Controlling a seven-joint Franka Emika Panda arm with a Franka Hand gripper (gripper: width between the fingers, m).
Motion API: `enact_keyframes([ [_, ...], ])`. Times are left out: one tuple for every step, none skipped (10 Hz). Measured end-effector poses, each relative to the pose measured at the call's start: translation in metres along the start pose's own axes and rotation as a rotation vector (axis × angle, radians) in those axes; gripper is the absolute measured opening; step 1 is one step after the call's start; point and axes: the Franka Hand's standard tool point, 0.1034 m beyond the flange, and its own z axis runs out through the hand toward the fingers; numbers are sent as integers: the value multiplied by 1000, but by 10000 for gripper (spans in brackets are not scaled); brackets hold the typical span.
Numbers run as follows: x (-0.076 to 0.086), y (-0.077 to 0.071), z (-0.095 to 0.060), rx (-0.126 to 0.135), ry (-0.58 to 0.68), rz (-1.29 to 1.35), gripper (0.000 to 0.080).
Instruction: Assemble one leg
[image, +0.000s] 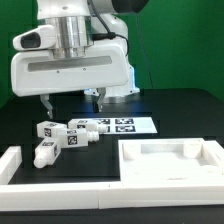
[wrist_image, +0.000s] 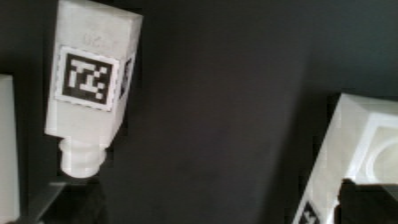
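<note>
Gripper (image: 72, 100) spread wide, nothing between the fingers, hanging over mid-worktop. Beneath it, loose legs (image: 70, 135) in a cluster. The leg (image: 45, 153) closest to the front edge lies flat, tag up, apart from the rest. Tray-shaped part (image: 170, 165) at the front edge, exterior view's right. Marker board (image: 122, 125) farther back.

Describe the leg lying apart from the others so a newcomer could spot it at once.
Start at the big white tray on the exterior view's right and look left across the black table. The lone leg lies there, nearer the camera than the cluster of legs by the marker board.
</note>
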Motion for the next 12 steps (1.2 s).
enact_keyframes([
  [0,1,0,-2,-1,-68,648],
  [0,1,0,-4,-2,-136,648],
  [-2,4,1,-16,6,-236,648],
  [-12,8,3,-35,12,-341,648],
  [-29,11,3,-32,1,-432,648],
  [-55,25,3,-57,-6,-593,648],
  [-84,38,8,-71,-18,-685,648],
  [-107,50,12,-55,-37,-735,648],
  [-101,50,11,-61,-42,-775,648],
  [-100,49,11,-61,-43,-783,648],
  [-101,50,12,-60,-44,-779,648],
  [-105,48,14,-56,-49,-767,648],
])
